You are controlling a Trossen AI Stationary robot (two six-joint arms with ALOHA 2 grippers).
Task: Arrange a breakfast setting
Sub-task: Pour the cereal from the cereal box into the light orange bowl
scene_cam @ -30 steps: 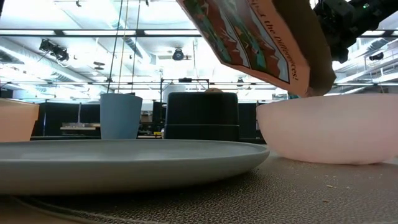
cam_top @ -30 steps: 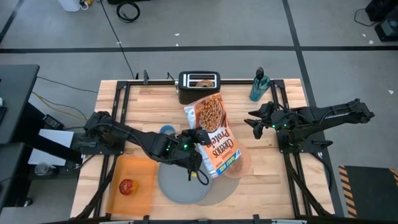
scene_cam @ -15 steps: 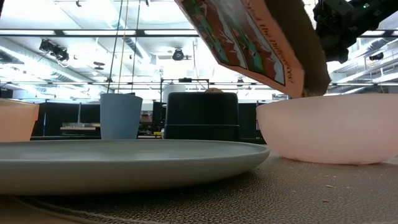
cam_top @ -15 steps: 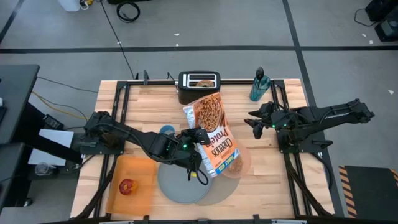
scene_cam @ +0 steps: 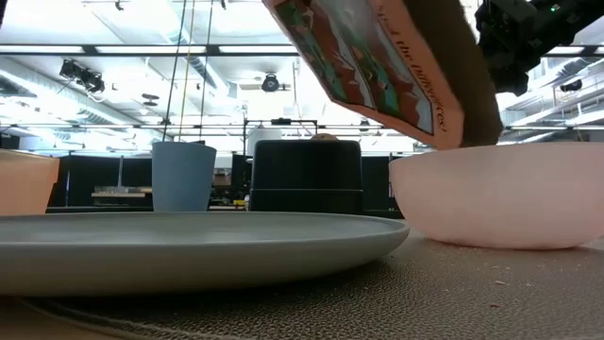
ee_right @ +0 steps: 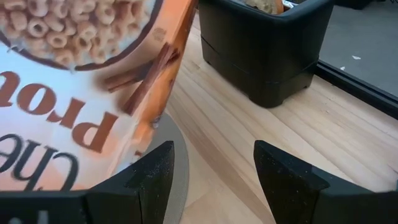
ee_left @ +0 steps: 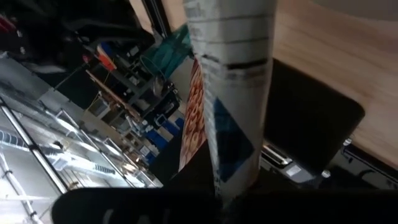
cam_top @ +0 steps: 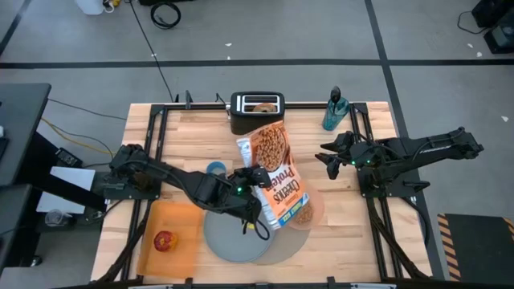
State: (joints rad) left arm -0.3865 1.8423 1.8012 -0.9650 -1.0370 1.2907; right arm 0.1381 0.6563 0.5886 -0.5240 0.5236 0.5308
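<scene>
Tilting over the pink bowl (cam_top: 309, 205), the cereal box (cam_top: 277, 172) hung in the left pincer (cam_top: 255, 178) — fingers clamped on its edge near the middle of the worktop (cam_top: 193, 132). From table height the box's lower corner dipped just behind the bowl's rim, and the bowl stood on the grey mat (cam_top: 281, 245) just beside the blue-grey plate (cam_top: 234, 237). Whether any cereal lay in the bowl could not be told. The plate rested on the mat's left part, bare on top.

Off to the left — on the orange board (cam_top: 170, 237) — sat the red apple (cam_top: 165, 241), well apart from the mat. A blue cup (cam_top: 215, 169) stood just behind the left arm. At the far edge the black toaster (cam_top: 257, 111) held a bagel (cam_top: 263, 106) in its slot.

The right pincer (cam_top: 331, 159) hovered above the worktop's right side with its fingers (ee_right: 158, 171) spread and nothing between them, facing the box and the toaster. A teal bottle (cam_top: 335, 109) stood at the far right corner.
</scene>
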